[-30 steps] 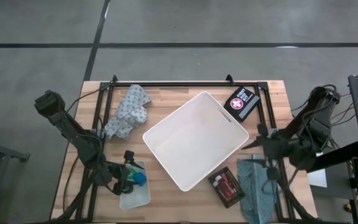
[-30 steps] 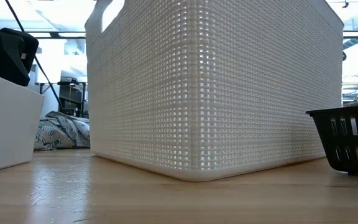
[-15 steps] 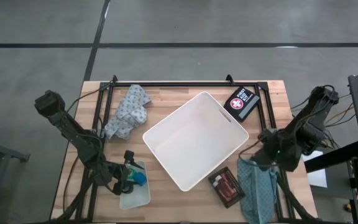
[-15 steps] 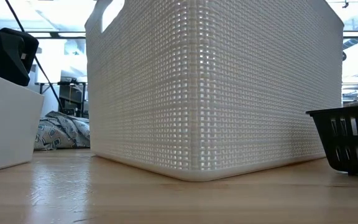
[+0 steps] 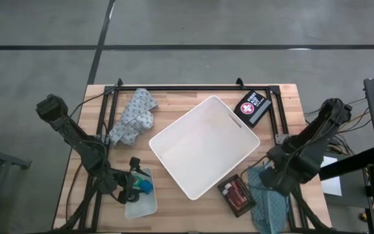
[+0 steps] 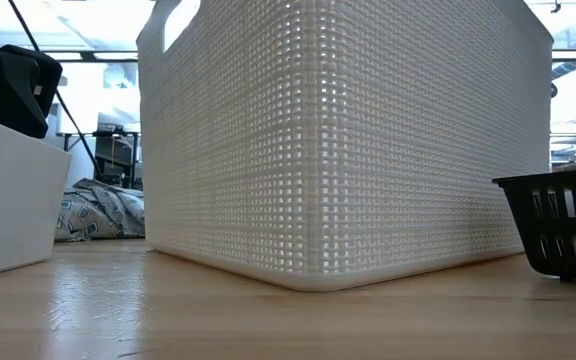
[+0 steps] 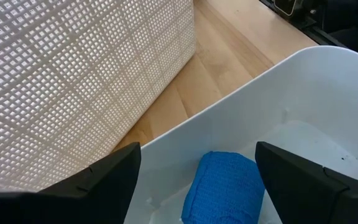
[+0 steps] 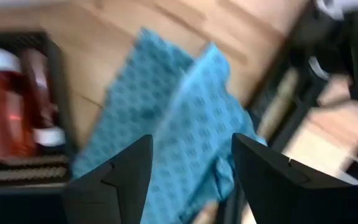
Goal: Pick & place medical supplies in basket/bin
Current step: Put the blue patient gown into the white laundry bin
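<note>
The white bin [image 5: 203, 146] [image 6: 348, 140] stands at the table's middle, turned askew. My left gripper [image 5: 135, 182] [image 7: 197, 149] is open over the small translucent tray [image 5: 141, 205]. Its fingers stand on either side of a blue gauze roll [image 7: 224, 186] [image 5: 147, 187] lying in the tray, without touching it. My right gripper [image 5: 269, 177] [image 8: 191, 140] is open well above a teal patterned cloth [image 8: 179, 130] [image 5: 270, 205] lying flat at the table's near right corner.
A dark tray with red bottles [image 5: 237, 195] [image 8: 17, 118] sits between the bin and the teal cloth. A black first-aid case [image 5: 254, 106] lies at the far right, and a pale patterned cloth [image 5: 133, 116] at the far left. A black frame rims the table.
My right gripper has moved toward the table's near edge and down, from beside the bin's right corner to over the teal cloth, staying open. The left arm and all objects have kept still.
</note>
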{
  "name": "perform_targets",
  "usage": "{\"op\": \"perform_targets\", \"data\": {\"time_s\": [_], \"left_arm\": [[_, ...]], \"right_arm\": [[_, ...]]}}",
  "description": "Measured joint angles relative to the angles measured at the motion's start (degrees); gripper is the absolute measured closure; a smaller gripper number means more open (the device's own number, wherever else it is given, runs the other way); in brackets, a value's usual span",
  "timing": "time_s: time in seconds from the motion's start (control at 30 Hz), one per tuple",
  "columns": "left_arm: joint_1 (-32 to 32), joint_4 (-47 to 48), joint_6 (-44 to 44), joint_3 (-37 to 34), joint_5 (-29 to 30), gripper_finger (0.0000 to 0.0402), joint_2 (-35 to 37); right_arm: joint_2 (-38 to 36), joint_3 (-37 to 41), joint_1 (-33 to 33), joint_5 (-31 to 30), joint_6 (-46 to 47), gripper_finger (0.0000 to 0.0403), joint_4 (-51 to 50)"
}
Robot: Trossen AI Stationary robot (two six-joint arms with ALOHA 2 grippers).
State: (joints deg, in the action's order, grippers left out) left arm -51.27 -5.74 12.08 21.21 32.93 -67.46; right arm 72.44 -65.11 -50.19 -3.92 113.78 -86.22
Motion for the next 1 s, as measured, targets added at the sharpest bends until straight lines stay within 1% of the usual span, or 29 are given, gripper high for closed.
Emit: {"op": "perform_targets", "data": {"time_s": [0.1,0.17,0.3,0.47,0.67,0.8,1.0], "left_arm": [[-0.02,0.00,-0.02,0.00,0.01,0.0080,0.00],[-0.01,0.01,-0.01,0.00,0.00,0.0080,0.00],[-0.02,0.00,0.00,0.00,0.02,0.0080,0.00],[-0.01,0.00,-0.02,0.00,0.01,0.0080,0.00],[-0.01,0.00,-0.01,0.00,0.00,0.0080,0.00],[-0.02,0.02,0.00,0.00,0.00,0.0080,0.00],[0.00,0.01,-0.01,0.00,0.02,0.0080,0.00]], "right_arm": [[3.72,-1.06,0.00,5.56,0.10,0.0178,-0.87],[5.78,-1.40,-0.09,7.59,0.15,0.0171,-0.80],[9.52,-1.96,-0.04,8.52,1.81,0.0155,-1.32],[13.39,-2.78,-0.04,8.80,6.15,0.0126,-1.45],[17.81,-4.68,-0.04,14.60,8.87,0.0087,-1.42],[20.61,-5.83,-0.17,15.07,9.20,0.0070,-1.70],[24.53,-6.99,-0.19,15.41,14.43,0.0053,-2.07]]}}
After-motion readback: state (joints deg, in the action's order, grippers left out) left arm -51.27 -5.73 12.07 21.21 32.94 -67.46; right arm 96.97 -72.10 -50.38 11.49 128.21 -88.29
